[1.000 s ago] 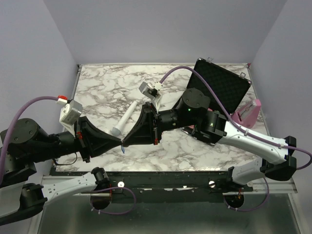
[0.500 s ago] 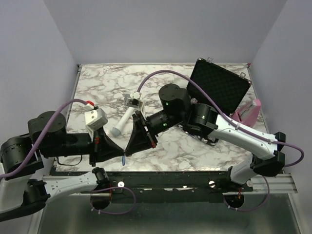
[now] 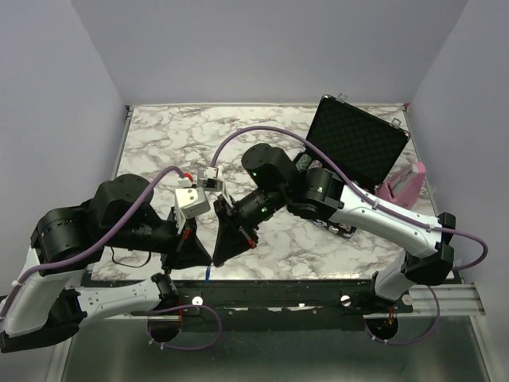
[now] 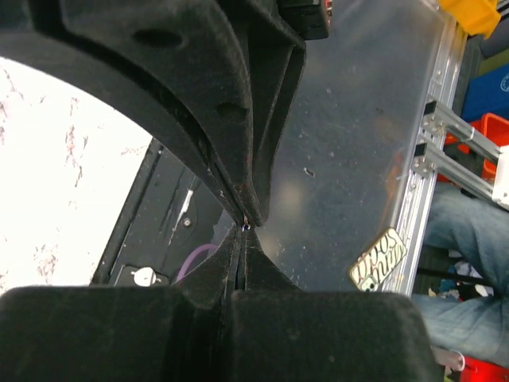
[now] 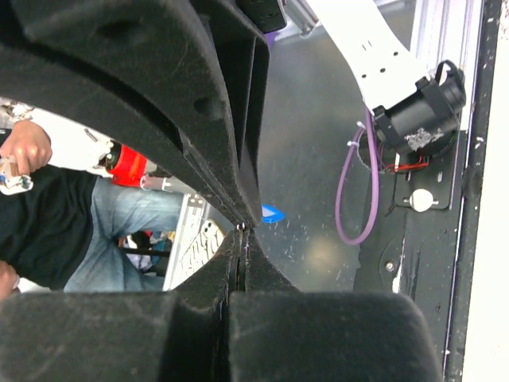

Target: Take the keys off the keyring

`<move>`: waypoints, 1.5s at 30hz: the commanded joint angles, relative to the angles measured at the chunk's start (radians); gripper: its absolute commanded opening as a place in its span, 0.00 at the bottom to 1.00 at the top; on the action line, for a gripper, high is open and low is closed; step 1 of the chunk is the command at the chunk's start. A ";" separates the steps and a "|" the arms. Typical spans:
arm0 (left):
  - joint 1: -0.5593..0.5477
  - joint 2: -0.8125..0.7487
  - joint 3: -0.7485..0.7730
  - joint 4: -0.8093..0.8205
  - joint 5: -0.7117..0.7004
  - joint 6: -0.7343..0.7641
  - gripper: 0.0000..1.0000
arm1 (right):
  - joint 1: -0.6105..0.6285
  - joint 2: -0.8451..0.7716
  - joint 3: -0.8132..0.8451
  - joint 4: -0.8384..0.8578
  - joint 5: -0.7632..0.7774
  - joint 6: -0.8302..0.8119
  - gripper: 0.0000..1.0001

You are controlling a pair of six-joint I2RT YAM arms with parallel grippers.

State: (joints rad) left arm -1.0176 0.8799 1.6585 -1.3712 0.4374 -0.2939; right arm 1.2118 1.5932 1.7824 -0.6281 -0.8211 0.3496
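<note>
Left claw (image 4: 245, 227) and right claw (image 5: 241, 229) are both clenched. Seen from above, they meet tip to tip just inside the near edge of the table (image 3: 159, 135), low between the two arm bases. Each wrist view shows its own two fingers pressed flat together with no gap. A tiny silvery speck sits at the very point, and I take it for the ring (image 4: 246, 226), pinched from both sides. It is too small to tell how much of the loop each claw has.

On the table, the black case (image 3: 358, 143) stands open at the far right, well away from the work.

A key (image 3: 207, 274) with a blue head hangs just below the joined tips in the overhead view. The right wrist view shows a sliver of blue right behind the upper finger. Only this one key can be made out, and I cannot tell whether there are more.

My reading is that the task is in its middle part. The bundle is lifted and gripped by both claws, but the key dangles close under the ring and looks not yet freed. No loose key shows on the marble. What is left is to work the key's hole round the ring's coil until it slips off, and then to do the same for any others.
</note>
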 commanded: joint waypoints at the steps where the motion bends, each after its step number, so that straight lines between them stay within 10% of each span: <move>1: -0.003 0.048 -0.037 0.101 0.028 0.009 0.00 | 0.008 0.040 0.017 0.071 0.017 -0.017 0.01; 18: 0.008 -0.106 0.080 0.122 -0.354 -0.111 0.56 | 0.006 -0.171 -0.268 0.338 0.283 0.060 0.01; 30: 0.008 -0.452 -0.371 0.760 -0.296 -0.289 0.54 | 0.008 -0.441 -0.721 1.100 0.465 0.337 0.01; 45: 0.008 -0.414 -0.447 0.909 -0.220 -0.318 0.46 | 0.008 -0.406 -0.741 1.320 0.401 0.443 0.01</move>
State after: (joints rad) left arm -1.0138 0.4534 1.2114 -0.5095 0.1722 -0.5987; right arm 1.2137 1.1927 1.0569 0.5678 -0.4080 0.7563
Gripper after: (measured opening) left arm 0.467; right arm 0.009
